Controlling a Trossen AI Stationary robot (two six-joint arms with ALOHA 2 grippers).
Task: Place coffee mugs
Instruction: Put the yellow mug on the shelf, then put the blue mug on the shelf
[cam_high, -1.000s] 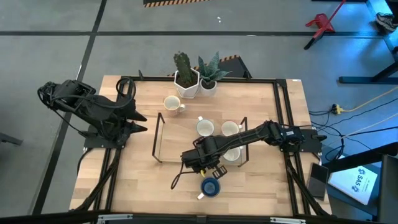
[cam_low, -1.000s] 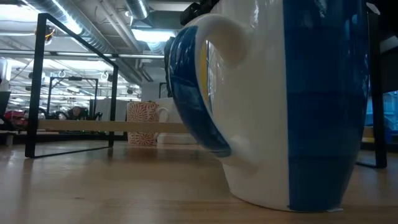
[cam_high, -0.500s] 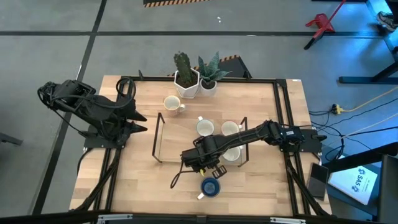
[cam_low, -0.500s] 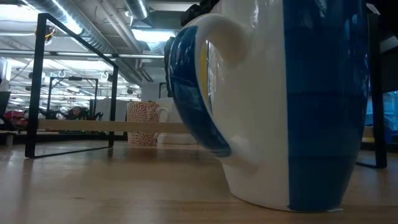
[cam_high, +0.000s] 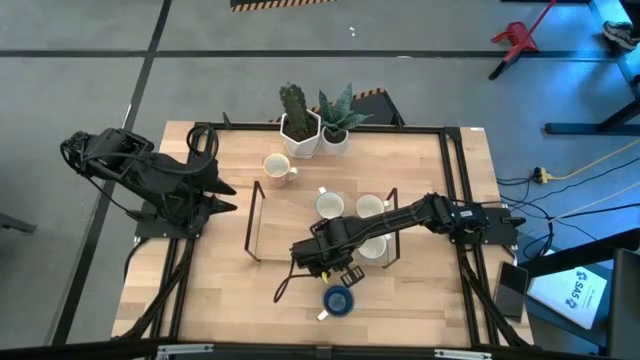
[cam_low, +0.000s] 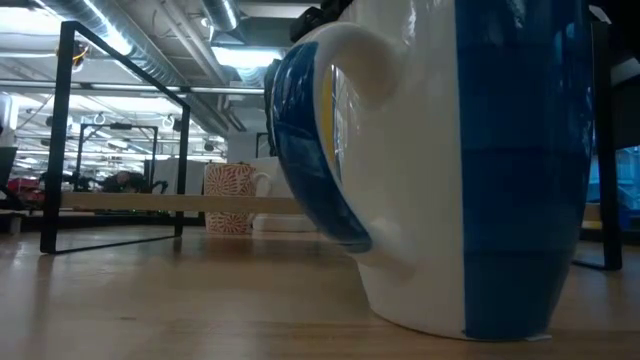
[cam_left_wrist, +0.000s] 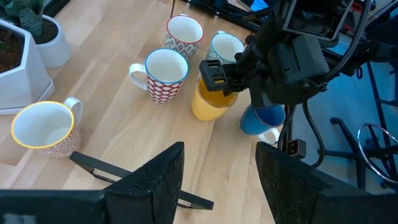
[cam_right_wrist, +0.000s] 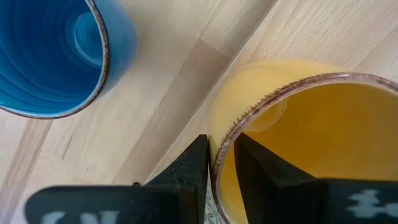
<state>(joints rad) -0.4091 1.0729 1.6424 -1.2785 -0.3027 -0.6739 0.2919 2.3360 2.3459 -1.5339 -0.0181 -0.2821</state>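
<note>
The orange mug (cam_left_wrist: 210, 102) stands upright near the table's middle, with my right gripper (cam_high: 338, 268) part open around its rim; the gripper hides it in the high view. The blue mug (cam_high: 338, 300) stands on the table just nearer the front edge, filling the low view (cam_low: 470, 170). Three white mugs (cam_high: 330, 205) (cam_high: 370, 207) (cam_high: 373, 247) stand inside a black wire frame. A cream mug (cam_high: 278, 167) stands beyond the frame, near the pots. My left gripper (cam_left_wrist: 217, 186) is open and empty, waiting at the table's left (cam_high: 225, 195). My right gripper straddles the orange mug's rim (cam_right_wrist: 222, 163), one finger (cam_right_wrist: 189, 171) outside the wall and one (cam_right_wrist: 258, 171) inside the mug. The fingers come from above, pointing down. The mug stays upright; whether its base is on the table, I cannot tell.
A black wire frame (cam_high: 252, 215) stands across the table's middle. Two white plant pots (cam_high: 300, 135) (cam_high: 337, 137) stand at the far edge. Bare wood lies at the near left of the table (cam_high: 220, 290).
</note>
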